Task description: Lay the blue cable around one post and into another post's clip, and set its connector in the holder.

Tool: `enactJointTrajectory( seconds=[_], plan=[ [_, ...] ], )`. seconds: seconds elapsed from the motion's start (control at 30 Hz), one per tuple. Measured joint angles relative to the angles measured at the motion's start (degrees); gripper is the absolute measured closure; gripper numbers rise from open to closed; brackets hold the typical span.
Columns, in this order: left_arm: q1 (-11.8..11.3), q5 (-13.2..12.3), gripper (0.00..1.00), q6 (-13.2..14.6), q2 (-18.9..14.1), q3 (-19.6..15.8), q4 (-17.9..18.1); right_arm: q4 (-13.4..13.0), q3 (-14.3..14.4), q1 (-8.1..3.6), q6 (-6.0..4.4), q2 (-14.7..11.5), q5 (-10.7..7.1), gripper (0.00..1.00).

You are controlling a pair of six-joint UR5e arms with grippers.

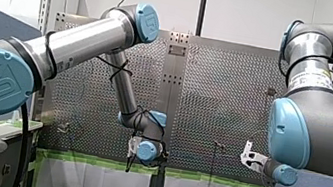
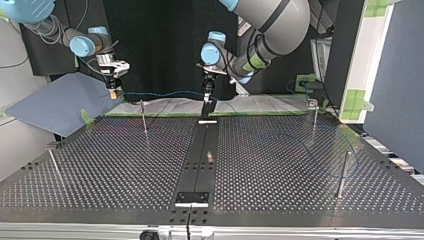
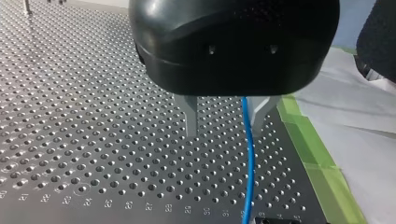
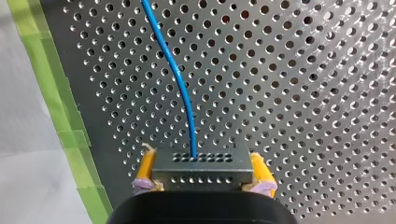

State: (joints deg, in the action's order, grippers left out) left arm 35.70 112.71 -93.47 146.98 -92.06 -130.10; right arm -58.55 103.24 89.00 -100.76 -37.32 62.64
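- While our right tool (image 4: 204, 171) clamps the connector (image 4: 201, 161) between its yellow pads, the blue cable (image 4: 180, 88) leaves the connector and runs ahead over the perforated surface (image 4: 303, 93).
- Our left tool (image 3: 224, 130) hangs just above the surface with its metal fingers apart. The cable passes between them, close to one finger.
- Seen from across the surface, the cable spans the air between both tools, and a thin post (image 2: 144, 120) stands between them.

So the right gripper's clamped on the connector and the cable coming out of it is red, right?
Not red: the right wrist view shows the cable is blue. The right gripper is clamped on the connector, and the cable comes out of it.
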Motion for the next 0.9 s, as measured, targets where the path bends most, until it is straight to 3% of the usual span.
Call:
enactJointTrajectory(
  seconds=[0.07, 0.1, 0.17, 0.27, 0.4, 0.57, 0.9],
  plan=[
    [0.0, 0.0, 0.64, 0.2, 0.0, 0.0, -0.1, 0.0, 0.0, 0.0, -0.01, 0.0, 0.07, 1.0],
    [0.0, 0.0, 0.64, 0.2, 0.0, 0.0, -0.1, 0.0, 0.0, 0.0, -0.02, 0.0, 0.09, 1.0],
    [0.0, 0.0, 0.78, 0.3, 0.0, 0.0, -0.1, 0.0, 0.0, 0.0, -0.02, 0.0, 0.1, 1.0],
    [0.0, 0.0, 0.87, 0.3, 0.0, 0.0, -0.2, 0.0, 0.0, 0.0, -0.01, 0.0, 0.11, 1.0],
    [0.0, 0.0, 0.89, 0.3, 0.0, 0.0, -0.2, 0.0, 0.0, 0.0, -0.02, 0.0, 0.12, 1.0],
    [0.0, 0.0, 1.0, 0.1, 0.0, 0.0, -0.2, 0.0, 0.0, 0.0, -0.03, 0.0, 0.12, 1.0],
    [0.3, -2.2, 1.0, -1.4, 0.0, 0.1, 0.5, 0.0, 0.0, -0.38, 0.02, 0.0, 0.61, 1.0]
  ],
)
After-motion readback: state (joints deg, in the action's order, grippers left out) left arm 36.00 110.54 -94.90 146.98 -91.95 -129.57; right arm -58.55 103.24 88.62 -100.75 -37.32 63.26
